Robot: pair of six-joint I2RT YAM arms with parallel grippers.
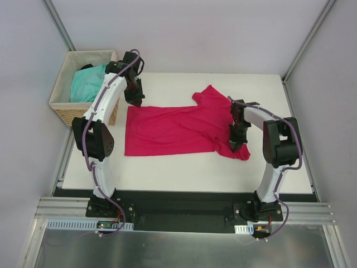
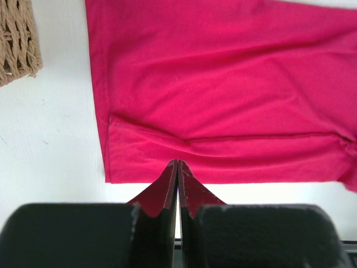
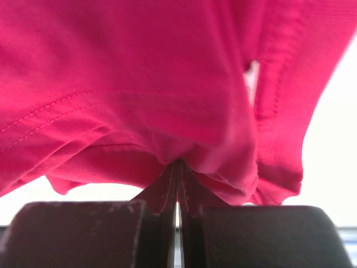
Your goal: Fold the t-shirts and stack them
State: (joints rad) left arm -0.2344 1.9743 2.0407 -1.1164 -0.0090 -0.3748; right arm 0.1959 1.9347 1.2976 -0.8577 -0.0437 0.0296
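The crimson-pink t-shirt (image 1: 173, 128) lies spread flat across the middle of the white table, with one sleeve pointing to the far side. My left gripper (image 1: 135, 102) is shut and hovers at the shirt's far left corner. In the left wrist view its closed tips (image 2: 177, 163) sit over the hem of the flat shirt (image 2: 223, 84) with no cloth between them. My right gripper (image 1: 233, 146) is shut on the shirt's near right end. In the right wrist view the fabric (image 3: 139, 72) bunches at the tips (image 3: 178, 163). The turquoise t-shirt (image 1: 87, 82) lies crumpled in the basket.
The woven wicker basket (image 1: 67, 106) stands at the table's far left corner, close to my left arm; its corner shows in the left wrist view (image 2: 17, 39). Frame posts rise at the back left and back right. The table's near edge meets the arms' base rail.
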